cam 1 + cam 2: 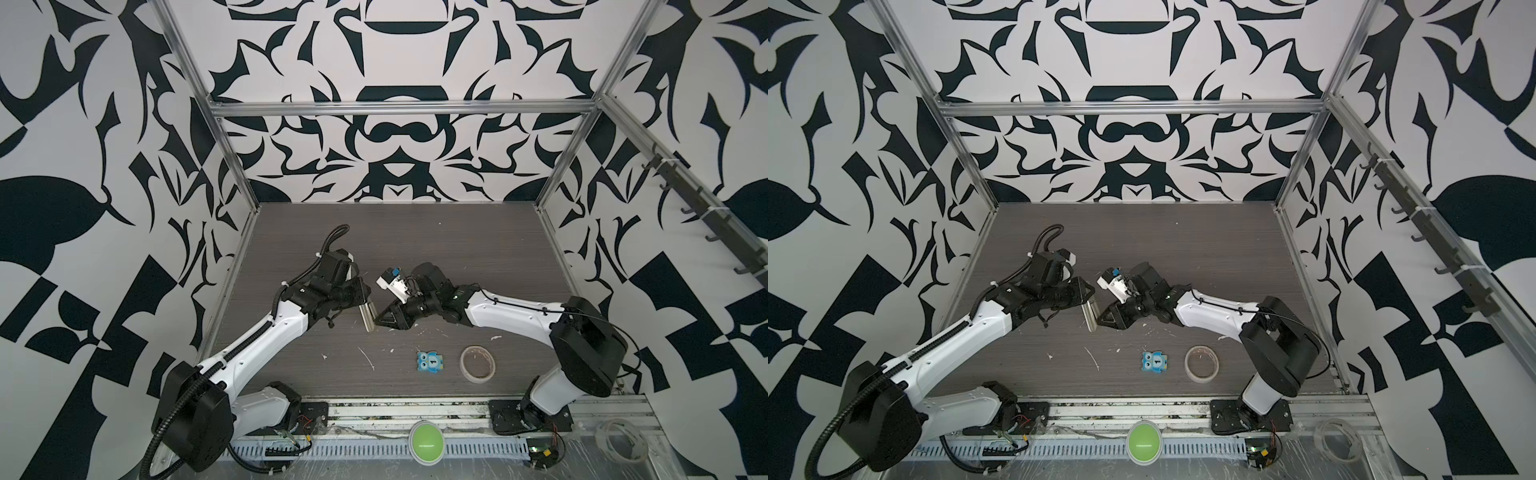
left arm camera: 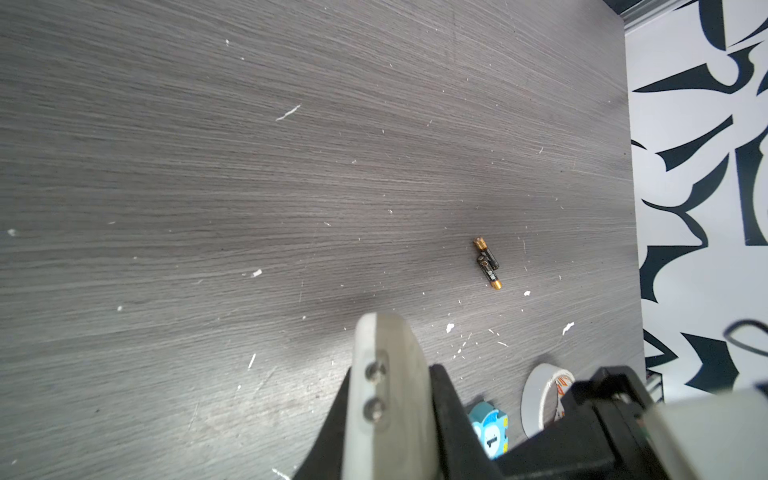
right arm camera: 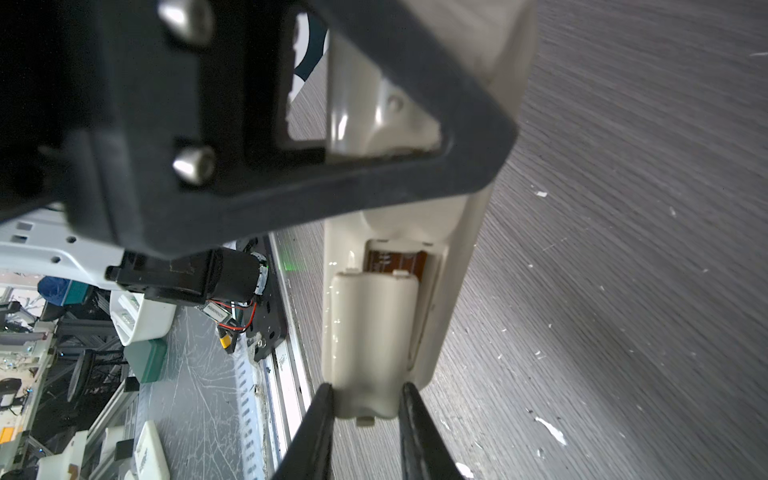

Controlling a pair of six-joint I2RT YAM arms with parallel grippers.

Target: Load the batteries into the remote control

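The remote control (image 1: 367, 317) is held up, apparently clear of the table (image 1: 415, 249), in both top views. It sits farther back than the tape roll (image 1: 478, 363) and to its left, where both arms can work on it at once. The left gripper (image 1: 360, 301) is clamped on the end farther from the tape roll, its arm reaching in from the left with the forearm stretched out and the wrist turned inward. The right gripper (image 1: 377, 322) meets the end nearer the tape roll, its arm coming from the right, bent at the elbow with the forearm low.

In the left wrist view the batteries (image 2: 486, 262) lie together, loose on the table and apart from the tape roll. They are not loaded yet.

In the right wrist view the right gripper is pinched on the end of the battery cover (image 3: 370, 332). The cover sits part-slid from its seat, probably to bare the compartment. A brown strip (image 3: 395, 261) shows in the gap, and I cannot tell what it is.
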